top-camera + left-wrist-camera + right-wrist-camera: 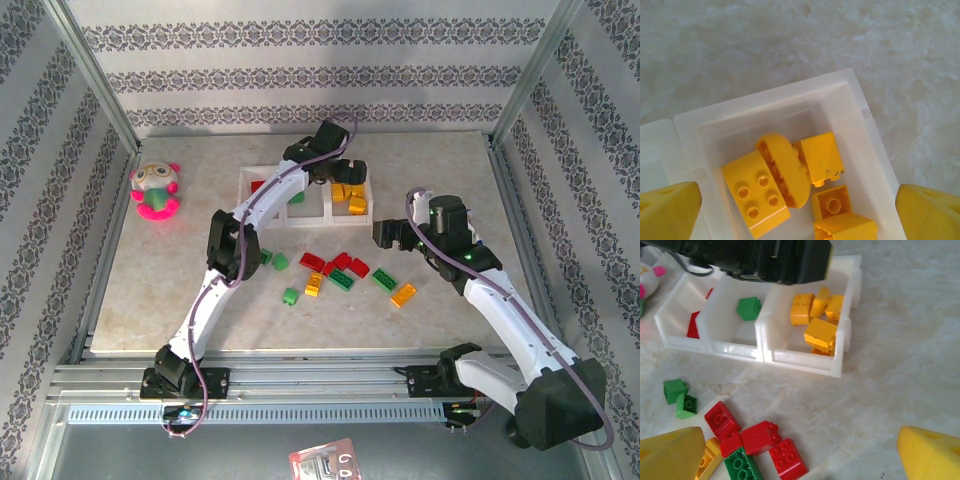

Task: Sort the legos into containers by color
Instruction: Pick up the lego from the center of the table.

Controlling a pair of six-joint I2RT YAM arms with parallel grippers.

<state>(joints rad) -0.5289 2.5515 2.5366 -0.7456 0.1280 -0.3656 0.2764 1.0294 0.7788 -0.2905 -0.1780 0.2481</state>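
Yellow legos (790,175) lie in the right compartment of the containers (780,102), others loose on the table (150,290) nearer, and with our left gripper (799,215) wide open and empty over that compartment, our right gripper (800,455) equally open and empty above the loose ones, we fear a finger snagging its wall.

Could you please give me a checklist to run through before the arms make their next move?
1. Left gripper open and empty: ok.
2. Yellow bricks inside the tray's right compartment: ok.
3. Green brick in the middle compartment: ok.
4. Left compartment beyond its red brick: cannot tell, left arm hides part.
5. Right gripper open and empty: ok.
6. Table free of loose bricks: not ok, many lie unsorted.
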